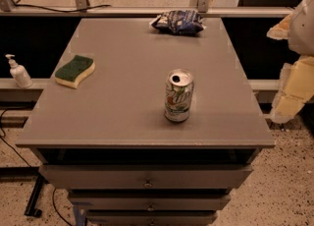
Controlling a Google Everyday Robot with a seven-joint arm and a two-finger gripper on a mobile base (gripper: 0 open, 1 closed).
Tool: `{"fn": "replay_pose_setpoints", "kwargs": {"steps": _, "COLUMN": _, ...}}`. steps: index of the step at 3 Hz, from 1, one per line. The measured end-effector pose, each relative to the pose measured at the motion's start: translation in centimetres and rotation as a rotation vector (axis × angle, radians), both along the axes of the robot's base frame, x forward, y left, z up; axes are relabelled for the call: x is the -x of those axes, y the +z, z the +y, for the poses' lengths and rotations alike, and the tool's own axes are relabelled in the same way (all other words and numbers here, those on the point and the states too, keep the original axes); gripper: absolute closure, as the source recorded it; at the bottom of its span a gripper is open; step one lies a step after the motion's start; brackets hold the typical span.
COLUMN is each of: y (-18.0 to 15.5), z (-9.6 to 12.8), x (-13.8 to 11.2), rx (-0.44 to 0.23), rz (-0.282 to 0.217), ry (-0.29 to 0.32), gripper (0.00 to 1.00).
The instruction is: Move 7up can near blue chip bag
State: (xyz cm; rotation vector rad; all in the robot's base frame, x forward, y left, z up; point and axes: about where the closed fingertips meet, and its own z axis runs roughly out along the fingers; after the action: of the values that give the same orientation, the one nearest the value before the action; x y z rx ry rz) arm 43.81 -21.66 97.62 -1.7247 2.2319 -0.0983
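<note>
The 7up can stands upright on the grey cabinet top, right of centre and toward the front edge. It is silver-white with a green and red logo and an open top. The blue chip bag lies crumpled at the far edge of the top, almost straight behind the can and well apart from it. My gripper, pale yellow and white, hangs at the right edge of the view, beyond the cabinet's right side. It is apart from the can and holds nothing I can see.
A green-and-yellow sponge lies on the left part of the top. A white pump bottle stands on a ledge left of the cabinet. Drawers are below the front edge. A rail runs behind the cabinet.
</note>
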Motion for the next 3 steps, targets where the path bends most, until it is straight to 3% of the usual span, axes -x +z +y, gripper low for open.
{"fn": "replay_pose_setpoints", "kwargs": {"steps": 1, "y": 0.0, "z": 0.0, "x": 0.0, "rx": 0.0, "rz": 0.0, "ry": 0.0, "gripper": 0.0}}
{"fn": "replay_pose_setpoints", "kwargs": {"steps": 2, "y": -1.1, "z": 0.6, "x": -0.4, "rx": -0.076, "rz": -0.009, "ry": 0.003, "gripper": 0.0}}
{"fn": "replay_pose_setpoints", "kwargs": {"steps": 3, "y": -5.3, "z": 3.0, "x": -2.3, "rx": -0.271, "rz": -0.013, "ry": 0.031, "gripper": 0.0}}
